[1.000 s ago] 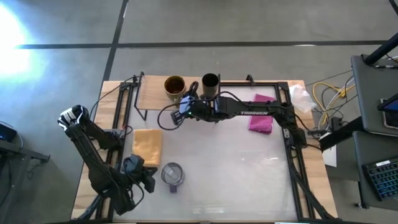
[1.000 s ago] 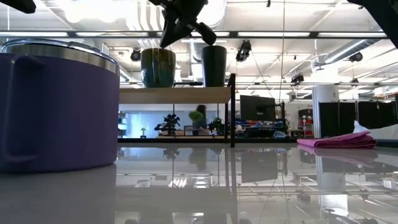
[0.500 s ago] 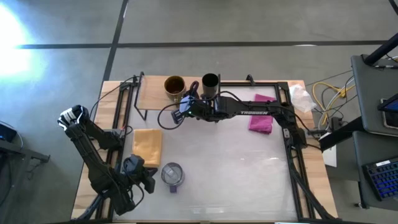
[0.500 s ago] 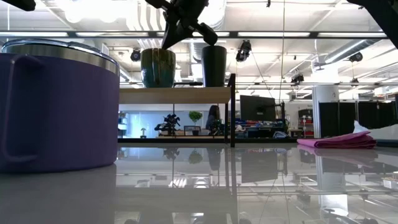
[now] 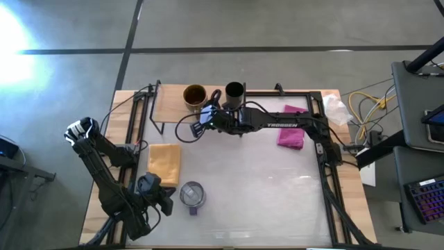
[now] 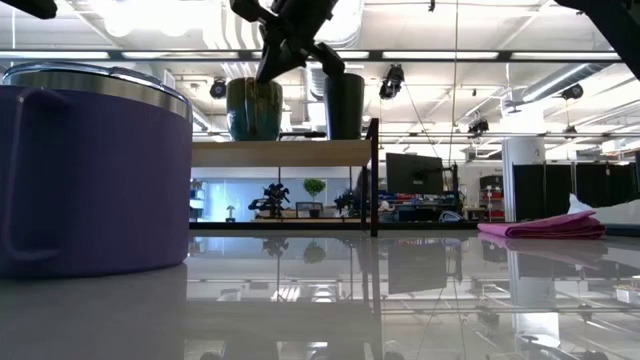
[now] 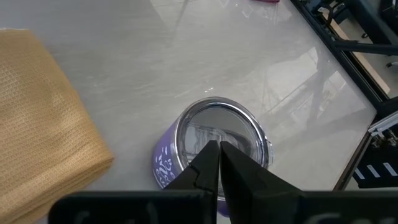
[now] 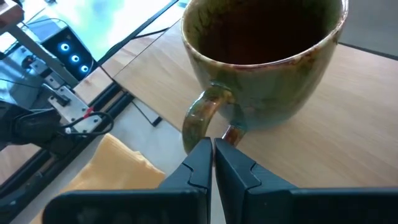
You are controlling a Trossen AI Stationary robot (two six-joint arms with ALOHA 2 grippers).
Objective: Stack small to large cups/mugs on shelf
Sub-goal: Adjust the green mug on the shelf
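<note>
The olive-brown mug [image 5: 195,97] and the black cup [image 5: 234,92] stand upright side by side on the light-wood shelf [image 5: 170,105] at the table's far side. My right gripper [image 8: 211,148] is shut and hovers at the mug's handle [image 8: 202,118], on the mug's near side, about level with its rim in the low view [image 6: 262,72]. The purple mug [image 5: 192,196] with its silvery top stands on the table near the front left. My left gripper [image 7: 219,148] is shut just to the left of it. My right gripper's shut fingertips stand close by the lower part of the olive mug's handle [image 8: 214,127], slanting down from the near side. I cannot tell whether they touch it. The mug stands upright on the shelf. My left gripper touches nothing that shows.
A yellow-tan pad [image 5: 165,162] lies left of centre, between the shelf and the purple mug. A folded pink cloth [image 5: 291,132] lies at the far right. Black frame rails [image 5: 326,167] run along the table's sides.
My right gripper has shifted a little toward the table's left and tipped slightly beside the olive mug. It stays shut. The mug and the cup have not moved.
</note>
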